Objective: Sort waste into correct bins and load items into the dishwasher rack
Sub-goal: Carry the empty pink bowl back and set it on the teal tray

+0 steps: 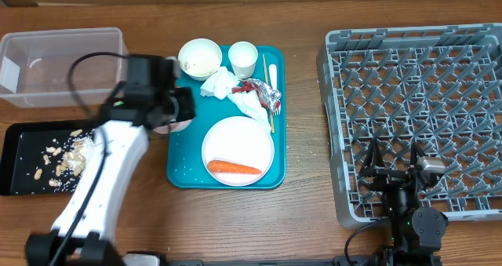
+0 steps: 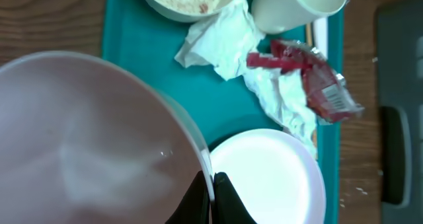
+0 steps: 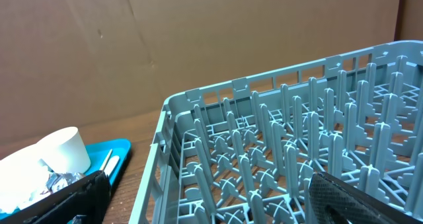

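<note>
The left pincer (image 2: 213, 191) is pressed together on the rim of a white bowl (image 2: 86, 138). The bowl spreads to the left of the pincer, at the edge of the teal tray (image 2: 145, 65). Just to the right of the pincer lies the plate (image 2: 271, 178). Ahead of it are the napkins (image 2: 225, 45) and the wrapper (image 2: 310, 78). The right pincer (image 1: 392, 160) is spread wide and holds nothing, over the near part of the dishwasher rack (image 1: 439, 78).
</note>
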Robot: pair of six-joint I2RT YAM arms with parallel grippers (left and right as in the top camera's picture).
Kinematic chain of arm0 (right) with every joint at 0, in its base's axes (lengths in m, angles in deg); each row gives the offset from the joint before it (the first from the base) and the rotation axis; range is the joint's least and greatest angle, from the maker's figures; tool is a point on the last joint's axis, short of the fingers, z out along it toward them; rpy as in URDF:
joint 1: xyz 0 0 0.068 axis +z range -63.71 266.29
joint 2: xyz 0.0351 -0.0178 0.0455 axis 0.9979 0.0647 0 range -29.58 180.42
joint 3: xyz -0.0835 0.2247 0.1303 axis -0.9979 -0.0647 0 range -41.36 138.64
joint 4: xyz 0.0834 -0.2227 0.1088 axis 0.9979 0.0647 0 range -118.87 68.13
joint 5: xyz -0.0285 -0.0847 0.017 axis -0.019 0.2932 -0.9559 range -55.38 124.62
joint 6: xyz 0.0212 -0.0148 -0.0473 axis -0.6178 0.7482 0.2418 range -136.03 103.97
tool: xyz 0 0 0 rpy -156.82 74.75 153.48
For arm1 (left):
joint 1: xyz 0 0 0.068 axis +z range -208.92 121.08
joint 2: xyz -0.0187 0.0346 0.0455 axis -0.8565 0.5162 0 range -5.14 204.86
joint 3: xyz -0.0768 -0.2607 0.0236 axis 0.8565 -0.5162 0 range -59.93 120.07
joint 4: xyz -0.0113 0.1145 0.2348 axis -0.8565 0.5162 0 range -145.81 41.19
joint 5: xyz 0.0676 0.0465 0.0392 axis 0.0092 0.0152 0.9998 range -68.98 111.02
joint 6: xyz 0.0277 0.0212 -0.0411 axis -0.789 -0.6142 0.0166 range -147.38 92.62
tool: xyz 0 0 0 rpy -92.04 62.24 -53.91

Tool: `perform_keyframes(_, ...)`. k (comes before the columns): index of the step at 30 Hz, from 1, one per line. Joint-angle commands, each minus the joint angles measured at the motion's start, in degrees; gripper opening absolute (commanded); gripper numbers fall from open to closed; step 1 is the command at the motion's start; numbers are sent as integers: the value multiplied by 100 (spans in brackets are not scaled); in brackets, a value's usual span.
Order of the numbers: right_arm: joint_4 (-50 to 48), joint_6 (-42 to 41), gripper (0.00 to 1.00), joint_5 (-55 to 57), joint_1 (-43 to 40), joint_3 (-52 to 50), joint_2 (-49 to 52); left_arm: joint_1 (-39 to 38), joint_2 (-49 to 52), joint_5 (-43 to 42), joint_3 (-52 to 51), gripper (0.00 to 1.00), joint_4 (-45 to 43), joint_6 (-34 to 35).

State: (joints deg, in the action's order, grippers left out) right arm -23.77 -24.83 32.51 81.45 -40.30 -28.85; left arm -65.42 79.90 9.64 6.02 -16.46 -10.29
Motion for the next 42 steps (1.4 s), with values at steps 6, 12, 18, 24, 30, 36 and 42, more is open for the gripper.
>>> perform_keyframes(6, -44, -15, 100, 39, -11, -61, -50, -826, 951, 1530, 61, 4, -595, 376)
perform_keyframes(12, -42, -15, 100, 39, -11, -61, -50, -1005, 1252, 1707, 61, 4, -1029, 376)
perform_keyframes(18, -44, -15, 100, 39, -11, -61, -50, -1043, 1412, 1665, 61, 7, -1029, 461)
perform_keyframes(24, -44, -15, 100, 39, -11, -61, -50, -1176, 1440, 1665, 61, 20, -1023, 459)
perform_keyframes(30, -44, -15, 100, 39, -11, -61, -50, -1305, 1438, 1674, 92, 27, -1008, 389)
perform_keyframes(36, -44, -15, 100, 39, -11, -61, -50, -1145, 1432, 2105, 890, 47, -798, 391)
perform_keyframes(42, -44, -15, 100, 39, -11, -61, -50, -680, 1462, 2168, 1082, 56, -1613, 173)
